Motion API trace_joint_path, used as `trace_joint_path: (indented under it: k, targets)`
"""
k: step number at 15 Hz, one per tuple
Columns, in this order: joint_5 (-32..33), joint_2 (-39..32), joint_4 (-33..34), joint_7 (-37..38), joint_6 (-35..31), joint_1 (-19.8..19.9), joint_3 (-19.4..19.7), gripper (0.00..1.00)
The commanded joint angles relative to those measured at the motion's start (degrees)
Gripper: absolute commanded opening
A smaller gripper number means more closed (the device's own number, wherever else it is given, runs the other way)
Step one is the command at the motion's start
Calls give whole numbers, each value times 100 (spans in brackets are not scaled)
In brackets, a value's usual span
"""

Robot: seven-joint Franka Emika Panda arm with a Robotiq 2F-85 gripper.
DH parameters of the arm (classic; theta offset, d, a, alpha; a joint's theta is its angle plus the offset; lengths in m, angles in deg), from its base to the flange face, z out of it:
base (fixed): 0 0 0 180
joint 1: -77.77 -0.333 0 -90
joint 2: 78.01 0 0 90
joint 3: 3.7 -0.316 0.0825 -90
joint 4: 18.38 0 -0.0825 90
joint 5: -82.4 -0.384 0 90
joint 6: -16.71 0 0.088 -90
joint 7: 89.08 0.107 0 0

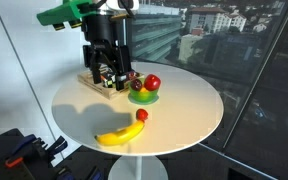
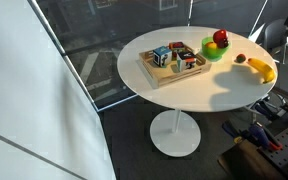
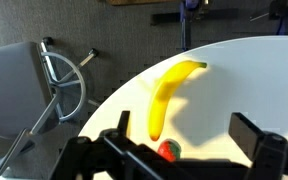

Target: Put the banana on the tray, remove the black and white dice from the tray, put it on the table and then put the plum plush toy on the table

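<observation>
The banana lies on the white table near its edge; it also shows in an exterior view and in the wrist view. The light wooden tray holds the black and white dice and a few other small items. One of them is a toy block with pictures on it; I cannot tell where the plum plush toy is. My gripper hangs above the table by the banana, open and empty. In the wrist view its fingers stand apart.
A green bowl of fruit stands beside the tray; it also shows in an exterior view. A small red strawberry lies next to the banana's tip, also in the wrist view. A glass wall runs along one side of the table.
</observation>
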Motion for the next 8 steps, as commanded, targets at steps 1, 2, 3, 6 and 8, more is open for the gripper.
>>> trace_joint_path:
  k: [1,2,3,6,8]
  targets:
    - [-166,-286,-129,194,-788,5,11,100]
    - [-202,-369,-157,201,-979,5,12,100]
    - [-237,-453,-212,204,-1244,7,19,100]
    - [-420,-691,-263,105,-1629,-8,24,100]
    - [-334,-670,-249,106,-1514,32,-32,100]
